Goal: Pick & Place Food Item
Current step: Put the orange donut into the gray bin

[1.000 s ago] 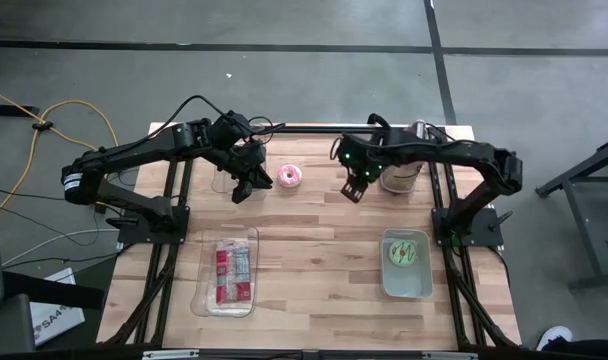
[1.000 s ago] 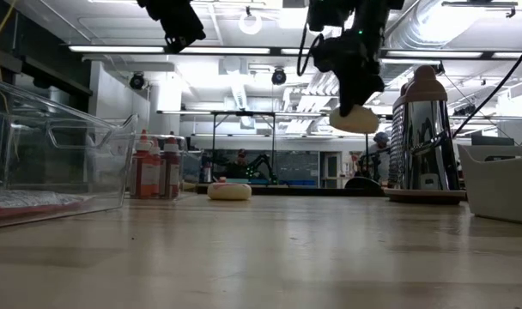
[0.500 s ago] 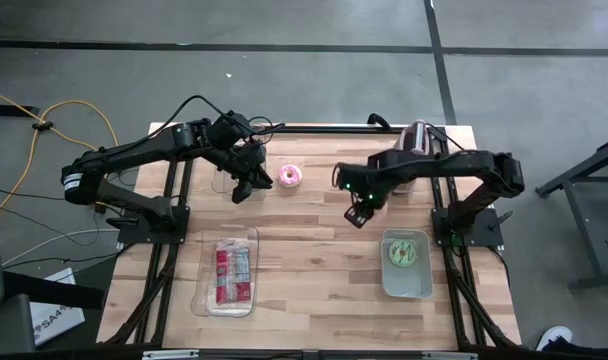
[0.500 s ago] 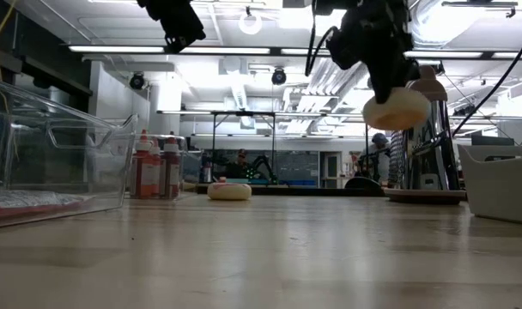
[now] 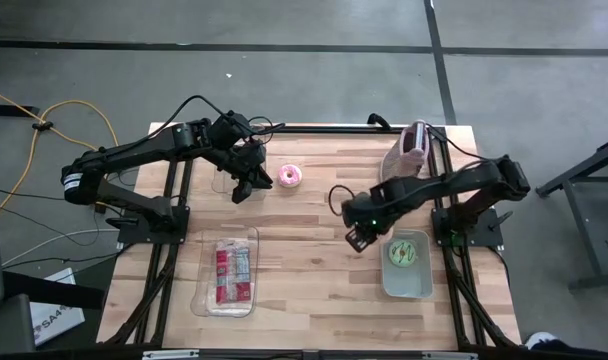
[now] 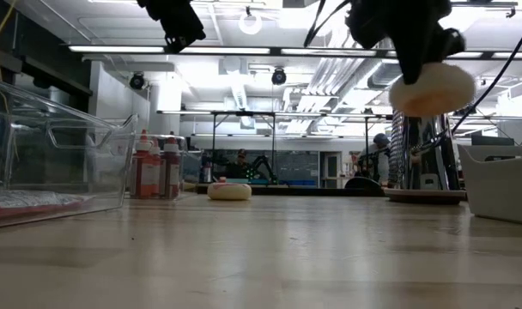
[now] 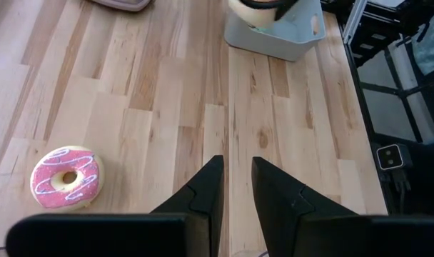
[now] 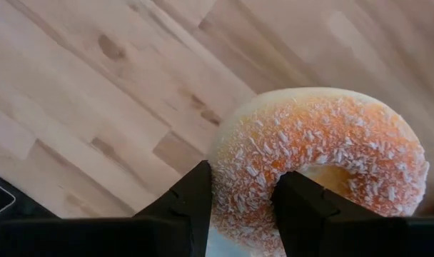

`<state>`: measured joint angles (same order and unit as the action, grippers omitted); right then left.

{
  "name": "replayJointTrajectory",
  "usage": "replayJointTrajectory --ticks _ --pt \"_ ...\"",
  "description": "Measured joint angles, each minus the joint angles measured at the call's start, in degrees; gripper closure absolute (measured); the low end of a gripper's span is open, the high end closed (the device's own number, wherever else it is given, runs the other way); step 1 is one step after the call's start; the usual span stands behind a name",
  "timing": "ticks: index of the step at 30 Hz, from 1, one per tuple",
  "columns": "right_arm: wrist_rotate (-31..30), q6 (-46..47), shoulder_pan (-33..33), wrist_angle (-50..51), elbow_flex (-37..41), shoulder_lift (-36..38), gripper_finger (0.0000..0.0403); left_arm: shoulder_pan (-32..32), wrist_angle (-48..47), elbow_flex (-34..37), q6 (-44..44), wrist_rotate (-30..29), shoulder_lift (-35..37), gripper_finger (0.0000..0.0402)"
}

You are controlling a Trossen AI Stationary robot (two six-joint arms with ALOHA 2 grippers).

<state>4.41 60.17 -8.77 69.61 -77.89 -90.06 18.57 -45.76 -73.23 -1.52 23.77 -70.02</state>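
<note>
My right gripper (image 5: pixel 356 238) hangs over the table just left of the grey bin (image 5: pixel 408 285), shut on an orange sugar-coated donut (image 8: pixel 324 153), which the low view shows as the pale donut (image 6: pixel 431 88) high above the wood. A green-iced donut (image 5: pixel 402 253) lies in the bin. A pink-iced donut (image 5: pixel 290 177) lies flat on the table at the far middle. My left gripper (image 7: pixel 235 171) hovers beside that pink donut (image 7: pixel 66 178), slightly open and with nothing between its fingers. My right gripper pinches one side of the orange donut's ring (image 8: pixel 242 178) between its two fingers. One finger (image 8: pixel 192 196) is on the outer edge and the other (image 8: pixel 299 200) sits at the hole. The fingers come from above, pointing down. The donut is lifted clear of the table.
A clear tray (image 5: pixel 227 270) with a red-and-white packet stands at the near left. A metal vessel with a pink top (image 5: pixel 409 150) stands at the far right. Bare wood lies between tray and bin.
My right gripper has carried the orange donut from beside the metal vessel toward the table's near edge, arriving next to the grey bin, and its wrist has rolled on the way. The donut stays lifted clear. My left gripper has kept still.
</note>
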Motion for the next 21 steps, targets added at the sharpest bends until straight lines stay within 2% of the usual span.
replayJointTrajectory --ticks 21 --pt "-7.24 35.70 -23.95 3.26 0.04 0.48 0.0282 0.01 -0.02 0.00 0.00 0.00 0.00 0.0332"
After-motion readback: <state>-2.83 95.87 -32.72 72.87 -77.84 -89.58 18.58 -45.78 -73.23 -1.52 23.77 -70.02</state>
